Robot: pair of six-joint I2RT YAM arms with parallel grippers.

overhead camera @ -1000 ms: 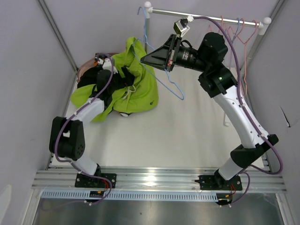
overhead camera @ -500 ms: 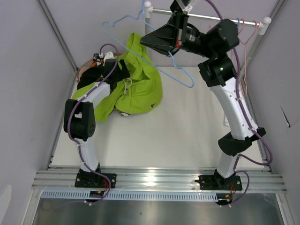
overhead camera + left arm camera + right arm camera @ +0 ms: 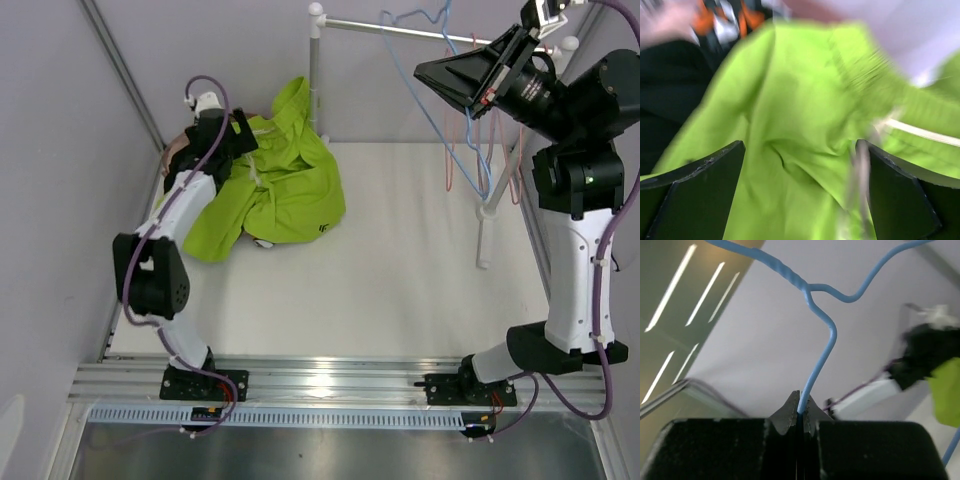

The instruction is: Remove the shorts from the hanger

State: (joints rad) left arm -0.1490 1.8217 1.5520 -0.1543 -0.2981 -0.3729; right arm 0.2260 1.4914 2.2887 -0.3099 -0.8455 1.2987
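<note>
Found the shorts (image 3: 290, 185) as a crumpled lime-green heap on the table (image 3: 400, 270), toward its far left corner, with no wire in them as far as could be seen. Saw the left gripper (image 3: 800, 145) just over that heap, fingers spread wide, cloth between and below them but nothing pinched. Could not tell whether the pads touched the fabric, because of the blur in the wrist view.

Saw the right gripper (image 3: 799, 407) high above the far right corner, fingers pressed together on the thin wire of the blue hanger (image 3: 833, 335), just below its twisted neck. Noted the long side of the hanger running down from near the rail (image 3: 440, 30) toward the near edge, bare, and well apart from the shorts.

Judged the removal as done in substance: garment at the left, hanger at the right, the middle of the table between. Judged the coming move to turn on the upper end of the hanger, above and beyond the right fingers and close to the rail. Could not tell whether already hooked there. Took the right arm as by far the nearer for that.
</note>
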